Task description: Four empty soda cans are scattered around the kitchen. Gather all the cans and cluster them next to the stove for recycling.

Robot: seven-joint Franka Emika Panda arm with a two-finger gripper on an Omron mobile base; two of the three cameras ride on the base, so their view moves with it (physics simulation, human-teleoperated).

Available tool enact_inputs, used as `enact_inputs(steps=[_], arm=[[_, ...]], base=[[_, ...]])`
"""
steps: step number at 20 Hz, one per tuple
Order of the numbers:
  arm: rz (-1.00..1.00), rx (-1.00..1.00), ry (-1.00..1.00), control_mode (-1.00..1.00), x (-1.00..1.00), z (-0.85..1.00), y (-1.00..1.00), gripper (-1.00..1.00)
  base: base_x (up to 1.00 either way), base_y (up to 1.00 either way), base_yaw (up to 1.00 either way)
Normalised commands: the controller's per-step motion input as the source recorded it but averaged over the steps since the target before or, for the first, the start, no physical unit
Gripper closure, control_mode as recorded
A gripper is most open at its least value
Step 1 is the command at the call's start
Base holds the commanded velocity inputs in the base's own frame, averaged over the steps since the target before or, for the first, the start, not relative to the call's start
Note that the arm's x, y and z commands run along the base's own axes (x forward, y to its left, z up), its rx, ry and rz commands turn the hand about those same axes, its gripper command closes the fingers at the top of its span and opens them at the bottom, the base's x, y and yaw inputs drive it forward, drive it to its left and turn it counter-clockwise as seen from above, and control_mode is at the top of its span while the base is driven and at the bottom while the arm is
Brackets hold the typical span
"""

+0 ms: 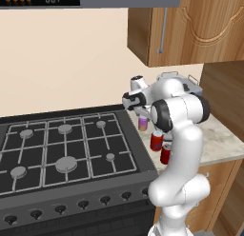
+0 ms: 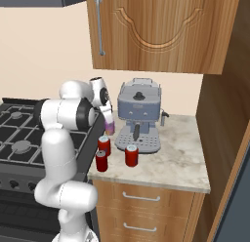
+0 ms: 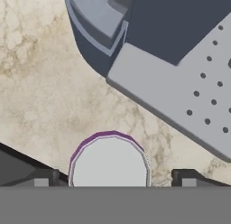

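My tool (image 3: 113, 178) points straight down over the purple can (image 3: 109, 162), fingers spread wide, one tip (image 3: 43, 178) on each side of its silvery top with a gap to the rim on both sides. Nothing is clamped. The can stands upright on the marble surface (image 3: 40, 83), freed.

From the right base view, the purple can (image 2: 109, 127) sits under my tool (image 2: 108, 120), near the stove's right edge and just left of the grey-blue espresso machine (image 2: 139, 116). Three red cans stand in front of it on the same surface (image 2: 180, 153): one (image 2: 104, 145) close to the stove (image 2: 19, 133), one (image 2: 101, 161) nearer the front edge, one (image 2: 131, 155) just before the machine's drip tray. All upright, near each other, not touching as far as I can tell.

Left base view: purple can (image 1: 143, 122) beside the stove (image 1: 62, 144), two red cans (image 1: 156, 141) partly hidden behind my forearm.

Hand view: the machine's perforated tray (image 3: 194, 92) lies close above the can.
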Motion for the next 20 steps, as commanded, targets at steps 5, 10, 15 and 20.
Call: enact_inputs(steps=[5,10,15,20], arm=[[0.00,0.00,-0.01,-1.00,-0.30,0.15,0.01,-1.00],[0.00,0.00,-0.05,-1.00,-0.26,0.18,0.00,-1.00],[0.01,0.00,-0.04,-1.00,-0.30,0.10,0.00,-1.00],[0.05,-0.01,-0.07,-1.00,-0.45,0.16,0.00,-1.00]], base=[[0.00,0.00,0.00],[0.00,0.00,0.00],[0.00,0.00,0.00],[0.00,0.00,0.00]])
